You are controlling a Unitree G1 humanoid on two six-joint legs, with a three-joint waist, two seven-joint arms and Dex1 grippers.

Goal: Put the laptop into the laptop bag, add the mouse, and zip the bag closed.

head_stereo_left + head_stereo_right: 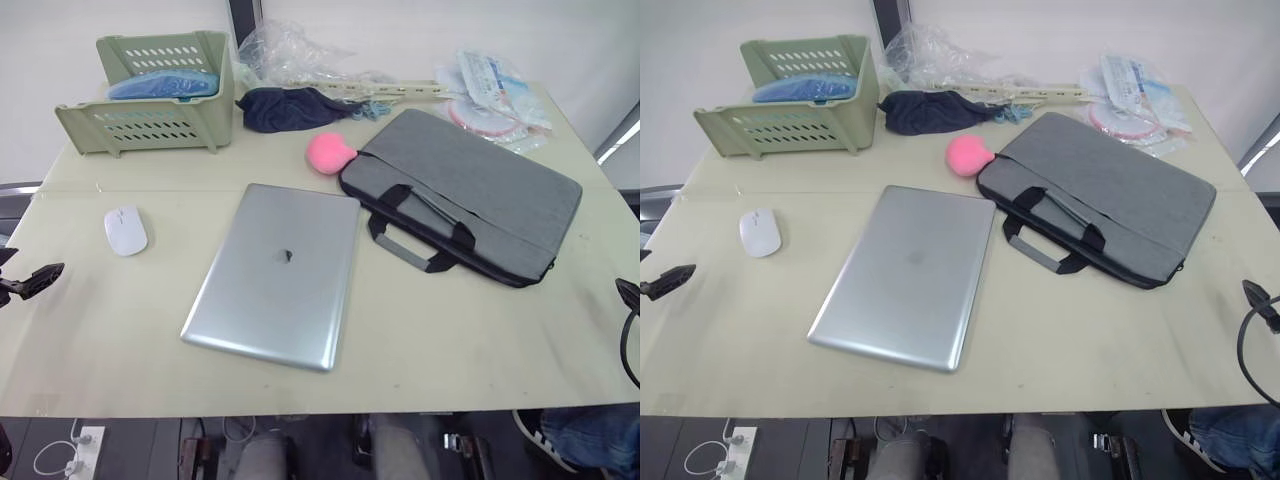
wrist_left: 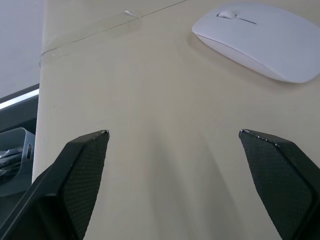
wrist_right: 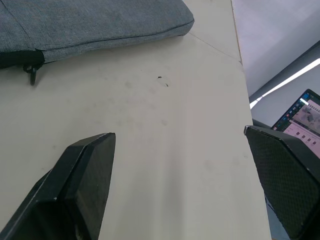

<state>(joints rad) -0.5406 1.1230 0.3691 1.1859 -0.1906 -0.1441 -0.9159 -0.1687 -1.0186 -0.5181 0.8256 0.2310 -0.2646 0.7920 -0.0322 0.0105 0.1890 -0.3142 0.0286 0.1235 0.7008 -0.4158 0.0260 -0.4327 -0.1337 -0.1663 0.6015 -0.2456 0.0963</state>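
The silver laptop (image 1: 275,275) lies shut and flat on the middle of the table, its lid logo facing up. To its right, the grey laptop bag (image 1: 470,190) lies flat with its black handles towards the laptop; its corner and zipper pull (image 3: 32,70) show in the right wrist view. The white mouse (image 1: 125,230) rests left of the laptop. My left gripper (image 2: 172,145) is open at the table's left edge, a short way from the mouse (image 2: 260,37). Over the table's right edge, my right gripper (image 3: 180,145) is open and empty, near the bag's corner (image 3: 90,22).
A green slotted basket (image 1: 150,95) stands at the back left. A dark navy cloth (image 1: 285,107), a pink plush (image 1: 330,152) beside the bag, crumpled clear plastic (image 1: 300,50) and packets (image 1: 495,85) line the back. The front strip of the table (image 1: 450,350) is bare.
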